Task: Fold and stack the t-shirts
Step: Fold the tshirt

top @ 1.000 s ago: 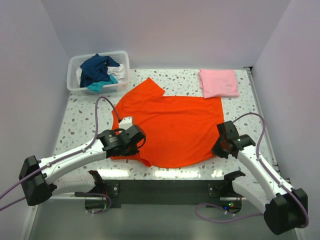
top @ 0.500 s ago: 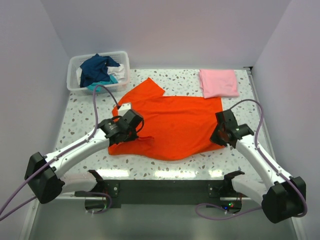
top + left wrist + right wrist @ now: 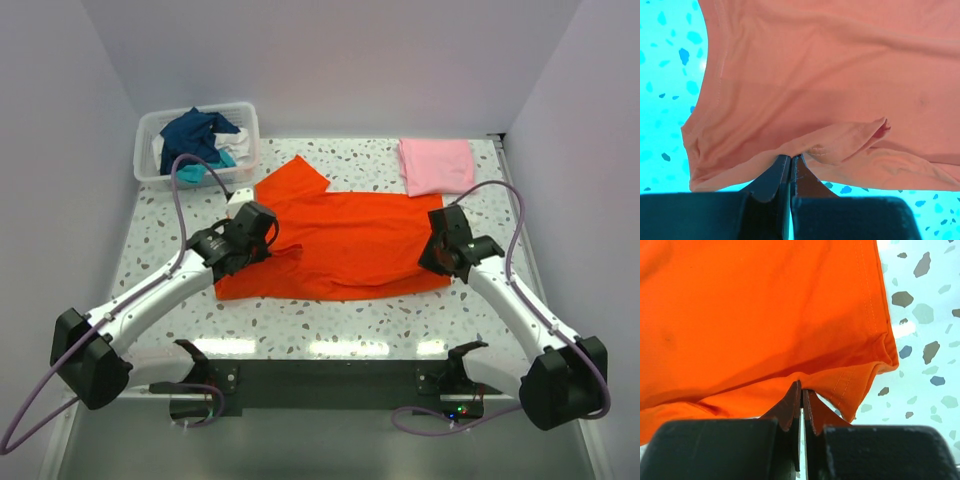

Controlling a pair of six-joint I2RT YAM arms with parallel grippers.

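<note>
The orange-red t-shirt point(image 3: 345, 250) lies spread on the table point(image 3: 160, 255). The left gripper point(image 3: 790, 160) pinches its shoulder by the near sleeve, at the left — the right gripper point(image 3: 801, 391) pinches its hem at the right edge.

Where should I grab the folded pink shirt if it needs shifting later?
Likely its near edge, approached from the robot's side by the right gripper once it frees the orange t-shirt: the pink t-shirt lies flat at the far right, that edge partly meeting the orange one.

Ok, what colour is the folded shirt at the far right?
The folded shirt is light pink; top external view shows it best.
</note>
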